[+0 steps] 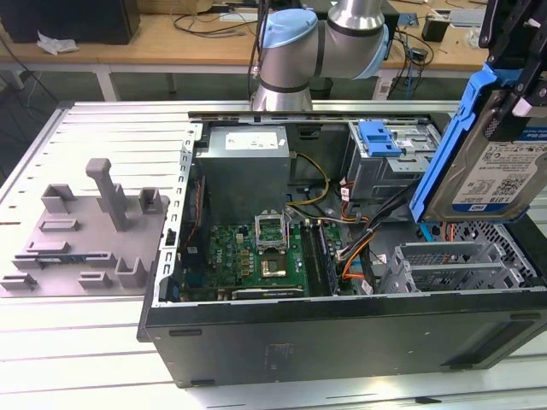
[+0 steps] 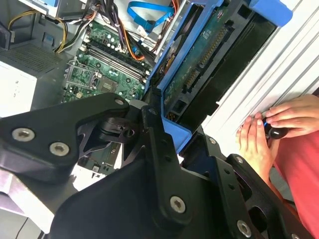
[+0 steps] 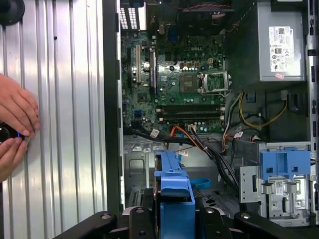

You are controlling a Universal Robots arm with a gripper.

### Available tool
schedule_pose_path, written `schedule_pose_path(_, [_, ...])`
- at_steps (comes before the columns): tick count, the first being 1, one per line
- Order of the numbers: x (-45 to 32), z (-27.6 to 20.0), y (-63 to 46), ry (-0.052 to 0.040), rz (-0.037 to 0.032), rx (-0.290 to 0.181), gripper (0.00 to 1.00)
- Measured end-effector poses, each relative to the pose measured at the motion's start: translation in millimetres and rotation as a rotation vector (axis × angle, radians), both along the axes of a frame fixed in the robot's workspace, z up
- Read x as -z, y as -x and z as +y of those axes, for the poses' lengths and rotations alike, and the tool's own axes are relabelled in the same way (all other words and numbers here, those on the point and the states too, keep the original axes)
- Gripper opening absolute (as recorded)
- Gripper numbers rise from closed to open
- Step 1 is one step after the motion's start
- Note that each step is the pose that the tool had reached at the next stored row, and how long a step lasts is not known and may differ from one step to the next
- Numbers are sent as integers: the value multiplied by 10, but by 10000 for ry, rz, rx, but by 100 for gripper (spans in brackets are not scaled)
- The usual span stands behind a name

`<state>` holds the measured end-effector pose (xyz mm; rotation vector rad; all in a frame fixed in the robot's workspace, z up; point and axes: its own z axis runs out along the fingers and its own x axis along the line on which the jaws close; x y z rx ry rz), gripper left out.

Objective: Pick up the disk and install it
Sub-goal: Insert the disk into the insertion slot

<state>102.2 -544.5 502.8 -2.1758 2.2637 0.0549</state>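
The disk [image 1: 500, 171], a silver drive with a white-and-blue label in a blue carrier frame, hangs tilted on edge above the open computer case [image 1: 342, 333], at the exterior view's right. My gripper [image 1: 513, 98] is shut on its upper end. In the second wrist view the black fingers [image 2: 149, 129] clamp the blue frame, and the disk's [image 2: 204, 59] green circuit-board underside faces the camera. In the first wrist view the carrier's blue edge [image 3: 174, 196] sits between the gripper's links, over the case's drive-bay end.
A metal drive cage with a blue plastic bracket [image 1: 380, 137] stands at the case's back right, and a lower metal bay [image 1: 453, 265] lies under the disk. Motherboard [image 1: 265, 252], power supply [image 1: 244, 166] and cables fill the case. A grey fixture [image 1: 85, 226] sits left. A person's hands [image 3: 15, 124] rest beside the case.
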Motion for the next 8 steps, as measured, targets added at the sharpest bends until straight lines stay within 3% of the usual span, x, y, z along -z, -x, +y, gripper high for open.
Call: schedule_pose_path(8, [22, 0, -59, 0, 0, -22, 37])
